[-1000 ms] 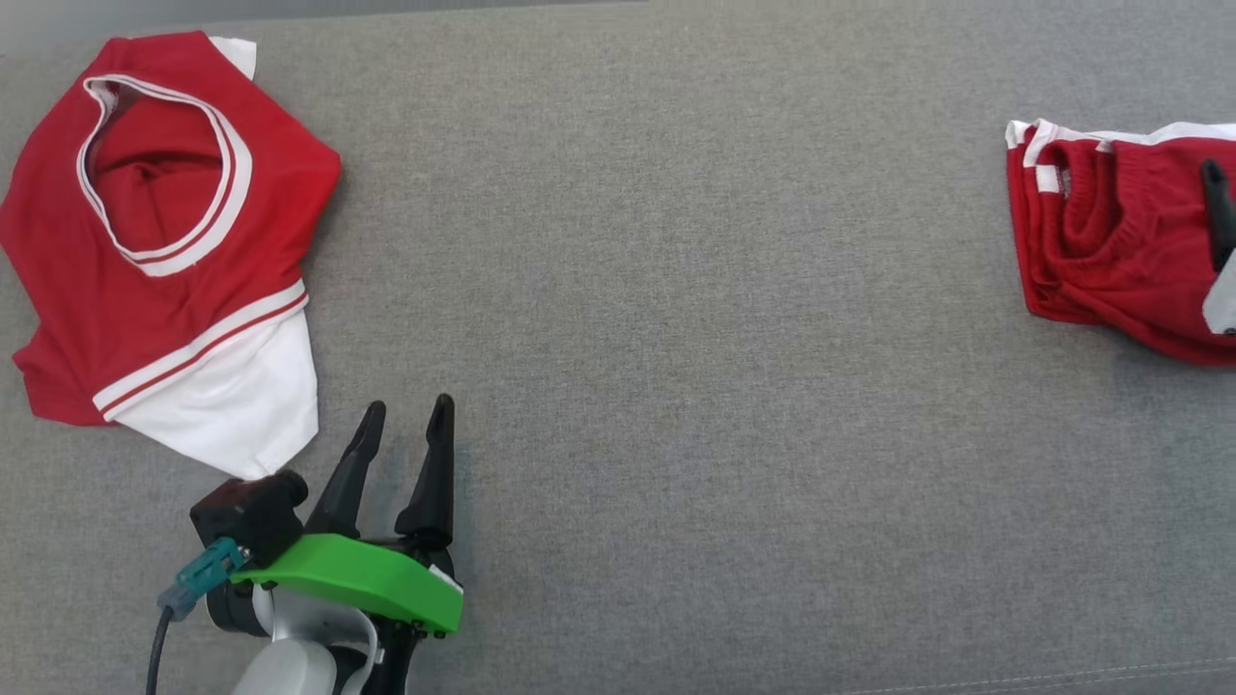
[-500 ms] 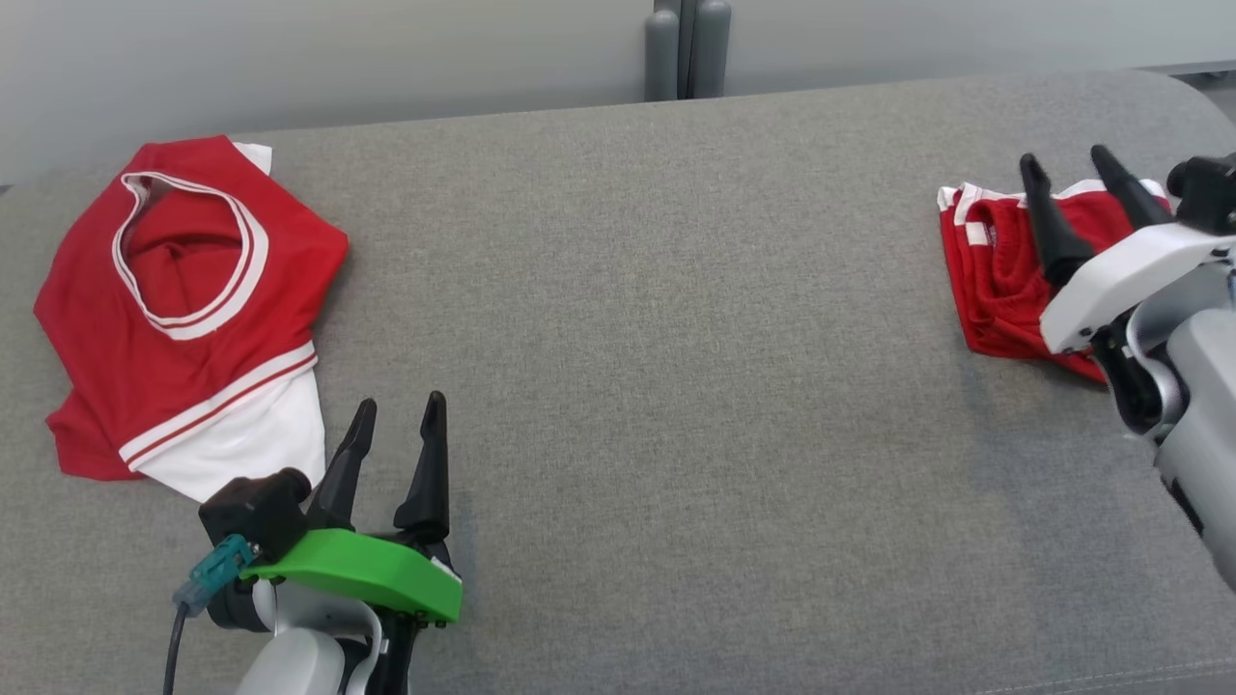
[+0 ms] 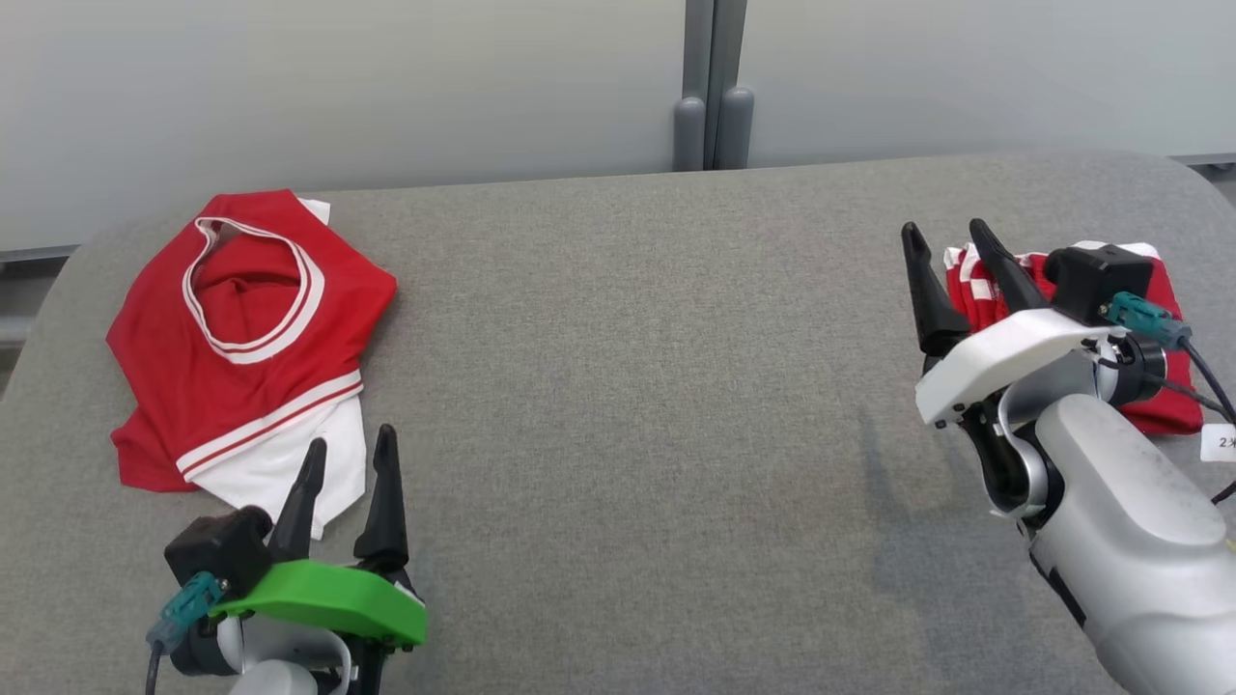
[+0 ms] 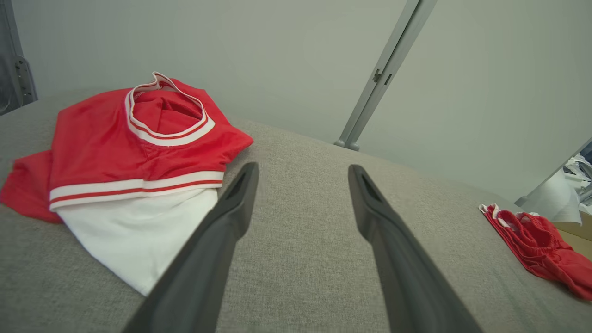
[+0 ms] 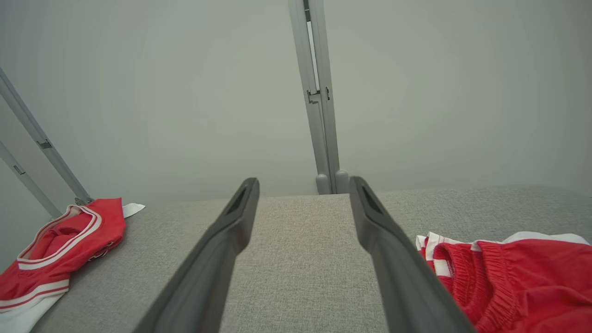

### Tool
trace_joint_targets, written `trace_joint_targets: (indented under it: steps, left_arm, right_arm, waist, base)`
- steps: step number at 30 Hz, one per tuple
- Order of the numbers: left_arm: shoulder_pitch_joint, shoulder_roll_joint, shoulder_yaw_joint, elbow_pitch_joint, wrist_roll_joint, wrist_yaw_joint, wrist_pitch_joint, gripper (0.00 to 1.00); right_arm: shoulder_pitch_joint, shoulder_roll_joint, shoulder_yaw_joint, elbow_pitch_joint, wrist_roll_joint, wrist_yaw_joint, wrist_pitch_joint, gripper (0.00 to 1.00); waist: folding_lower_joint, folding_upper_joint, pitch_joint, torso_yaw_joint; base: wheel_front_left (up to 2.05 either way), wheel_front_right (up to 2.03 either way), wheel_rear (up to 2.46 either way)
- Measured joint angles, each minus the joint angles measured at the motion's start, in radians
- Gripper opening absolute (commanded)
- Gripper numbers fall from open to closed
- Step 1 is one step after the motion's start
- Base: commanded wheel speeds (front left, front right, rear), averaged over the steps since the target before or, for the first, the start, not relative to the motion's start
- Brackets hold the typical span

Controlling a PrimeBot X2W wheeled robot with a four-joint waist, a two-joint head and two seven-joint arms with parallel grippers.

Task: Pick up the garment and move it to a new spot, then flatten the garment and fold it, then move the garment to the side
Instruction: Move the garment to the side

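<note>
A crumpled red jersey (image 3: 241,357) with white trim and a white panel lies at the left of the grey cushioned surface, and I also see the jersey (image 4: 115,138) in the left wrist view. My left gripper (image 3: 351,439) stands open by its white corner, fingers (image 4: 231,217) apart and empty. Folded red shorts (image 3: 977,290) with white edging lie at the right, partly hidden behind my right arm. My right gripper (image 3: 942,229) is open just left of the shorts (image 5: 518,277), holding nothing.
The grey padded surface (image 3: 628,386) stretches wide between the two garments. A pale wall with a grey post (image 3: 710,97) runs along its far edge. A small white tag (image 3: 1219,442) sits on my right arm's cable at the right edge.
The head camera has tilted up, bringing the wall into view. My right arm has come in from the right edge and now stands in front of the shorts. Both grippers stay open.
</note>
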Motion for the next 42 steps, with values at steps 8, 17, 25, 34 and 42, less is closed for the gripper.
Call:
trace_joint_targets:
  steps: [8,17,25,34,42]
  left_arm:
    - [0.020,0.002,0.025,0.002,0.049,0.002,-0.004,1.00]
    - [0.058,0.002,0.040,0.001,0.100,0.002,-0.012,1.00]
    - [0.092,0.001,0.063,-0.001,0.121,0.002,-0.013,1.00]
    - [0.106,-0.014,0.068,-0.006,0.145,0.003,-0.013,1.00]
    - [0.108,-0.019,0.072,-0.026,0.163,0.003,-0.013,1.00]
  right_arm:
    - [0.124,0.058,-0.031,-0.096,-0.073,-0.013,0.000,1.00]
    - [0.216,0.065,-0.068,-0.177,-0.155,-0.021,0.000,1.00]
    - [0.309,0.077,-0.106,-0.222,-0.194,-0.028,0.000,1.00]
    - [0.371,0.102,-0.118,-0.248,-0.229,-0.028,0.000,1.00]
    - [0.402,0.106,-0.130,-0.266,-0.243,-0.029,0.000,1.00]
  waist:
    - [0.0000,0.0000,-0.017,0.006]
    - [0.0000,0.0000,-0.031,0.005]
    - [0.0000,0.0000,-0.045,0.005]
    - [0.0000,0.0000,-0.059,0.006]
    - [0.0000,0.0000,-0.064,0.005]
  base:
    - [0.00,0.00,0.00]
    - [0.00,0.00,0.00]
    - [0.00,0.00,0.00]
    - [0.00,0.00,0.00]
    - [0.00,0.00,0.00]
